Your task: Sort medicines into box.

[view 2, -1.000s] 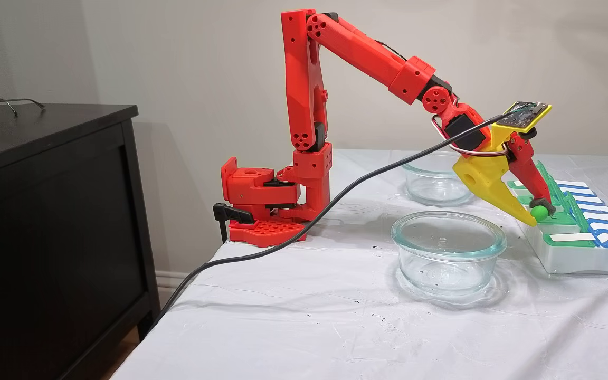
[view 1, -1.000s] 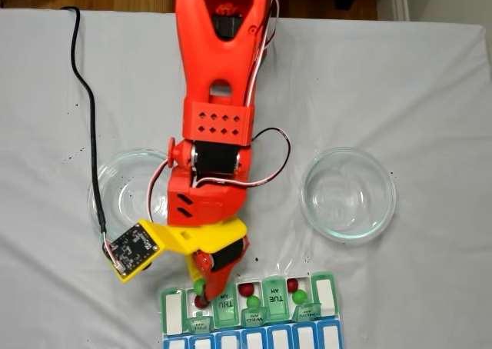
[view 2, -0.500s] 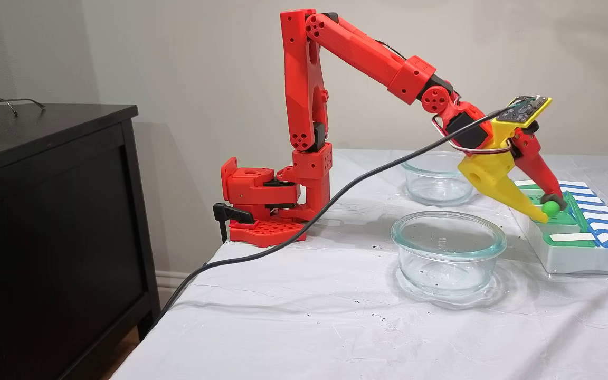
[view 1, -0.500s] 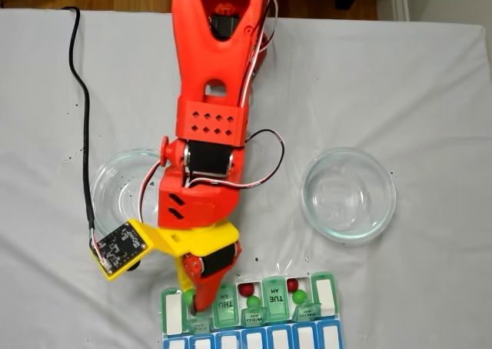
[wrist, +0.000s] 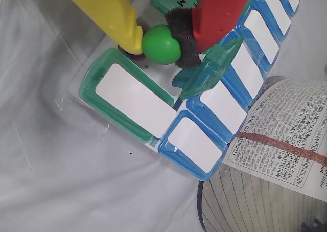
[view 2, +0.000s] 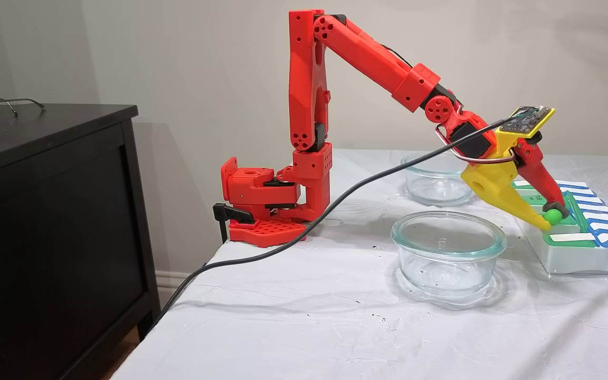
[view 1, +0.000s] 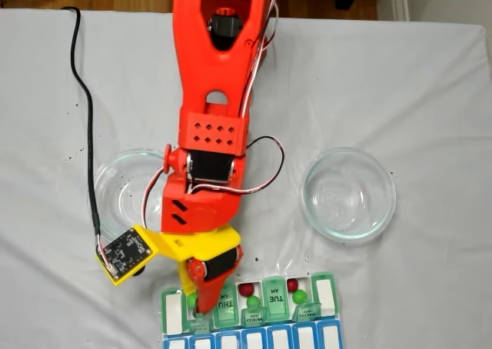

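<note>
My gripper (wrist: 161, 40) is shut on a bright green pill (wrist: 161, 44), pinched between the yellow fingertip (wrist: 127, 32) and the red finger's black foam pad (wrist: 183, 35). It hangs just above an open compartment near the end of the box (wrist: 127, 100), beside a raised translucent green lid (wrist: 209, 71). Something dark red (wrist: 124, 50) peeks out under the yellow tip. In a fixed view from above, the held pill (view 1: 191, 300) is at the left of the box (view 1: 327, 295); two red pills (view 1: 246, 289) (view 1: 292, 285) and two green ones (view 1: 254, 300) (view 1: 299, 296) lie in other compartments. From the side, the gripper (view 2: 551, 218) dips onto the box (view 2: 578, 258).
Two round clear glass dishes (view 1: 348, 194) (view 1: 127, 187) flank the arm. A black cable (view 1: 81, 111) runs to the camera board (view 1: 123, 253). Printed paper on a ribbed glass object (wrist: 286, 140) sits just past the box. A black cabinet (view 2: 45, 211) stands beside the table.
The gripper, still holding the green pill, barely moved, staying over the same compartment near the end of the box.
</note>
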